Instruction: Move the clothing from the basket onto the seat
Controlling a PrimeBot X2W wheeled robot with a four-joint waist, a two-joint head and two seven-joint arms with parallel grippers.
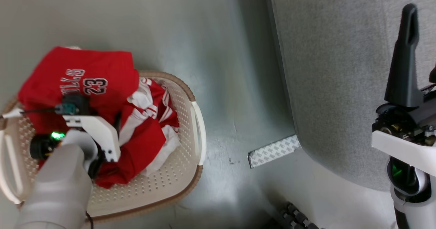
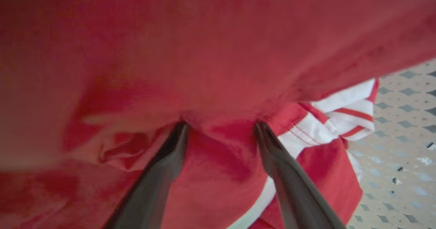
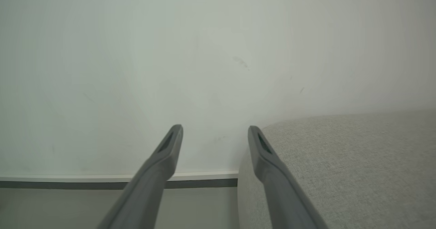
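In the white laundry basket [image 1: 190,126] at my lower left, the red Bulls jersey [image 1: 85,75] lies heaped, its lettered panel draped up over the far rim and the white-trimmed folds bunched toward the middle. My left gripper [image 2: 221,126] is down in that heap. In the left wrist view its two fingers stand well apart, tips pressed into the red cloth with a fold bulging between them, so I judge it spread and not yet pinching. My right gripper [image 3: 215,130] hangs over the near edge of the grey sofa [image 1: 333,69], fingers likewise wide and holding nothing. The sofa lies to the basket's right across a strip of bare floor [image 1: 221,86]. The left arm is on the cloth, so I would close there, lift clear of the rim and carry rightward.
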